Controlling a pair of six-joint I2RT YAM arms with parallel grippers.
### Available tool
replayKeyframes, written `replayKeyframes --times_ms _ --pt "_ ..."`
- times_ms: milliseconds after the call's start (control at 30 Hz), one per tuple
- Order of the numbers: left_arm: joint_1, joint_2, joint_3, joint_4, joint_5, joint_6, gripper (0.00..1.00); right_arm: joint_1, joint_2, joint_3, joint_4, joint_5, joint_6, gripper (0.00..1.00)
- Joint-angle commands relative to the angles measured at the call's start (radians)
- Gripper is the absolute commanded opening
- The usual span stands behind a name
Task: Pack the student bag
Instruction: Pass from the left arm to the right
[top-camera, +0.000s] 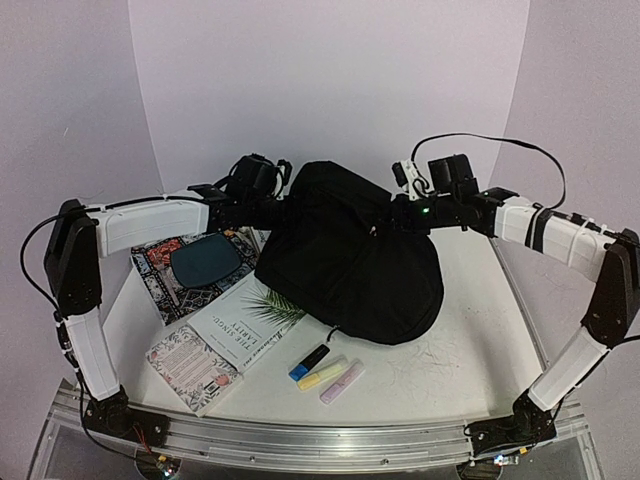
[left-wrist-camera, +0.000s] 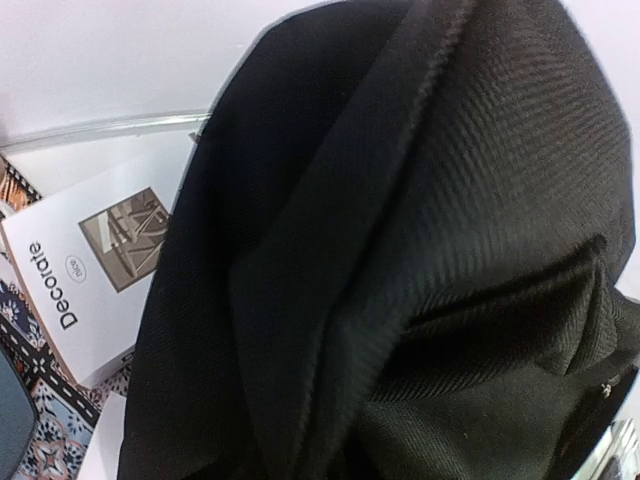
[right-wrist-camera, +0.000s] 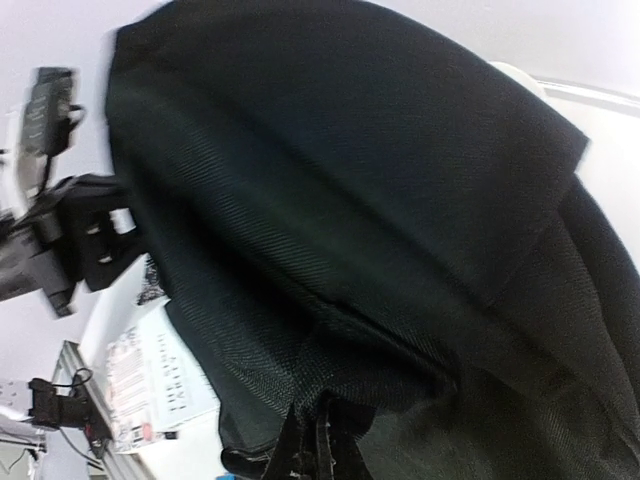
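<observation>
**Bag flanked at its far end, supplies waiting in front**

Nearest the arm bases lie three short marker pens (top-camera: 325, 373) (blue-capped, yellow, lilac). To their left on the white table (top-camera: 480, 320) are a white paperback book printed with a palm leaf (top-camera: 248, 325) and a floral-covered notebook (top-camera: 195, 365). Beyond them the student bag, a large black soft fabric backpack (top-camera: 355, 265), sits mid-table, its long axis slanting from near right to far left. At its far end the left claw (top-camera: 275, 203) and the right claw (top-camera: 397, 212) meet it from opposite sides, about equally close. Both wrist views show little but black weave, so I cannot tell whether either claw is clenched on fabric or released. Opening the bag probably depends on this two-sided placement.
</observation>
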Motion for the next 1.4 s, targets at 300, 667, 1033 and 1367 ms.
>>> replayKeyframes --times_ms 300,667,1033,1367 --pt "-0.026 -0.151 0.065 0.016 0.056 -0.071 0.55 0.004 -0.022 -0.065 0.234 -0.061 0.093 0.0" --pt "-0.153 -0.188 0.047 0.025 0.045 -0.094 0.41 0.004 0.016 -0.036 0.252 -0.012 0.125 0.0" --pt "-0.16 -0.27 0.026 -0.07 -0.284 -0.046 0.6 0.006 -0.002 -0.055 0.252 0.048 0.144 0.0" --pt "-0.16 -0.28 0.051 -0.108 -0.223 -0.086 0.62 0.007 0.008 -0.044 0.253 0.052 0.182 0.0"
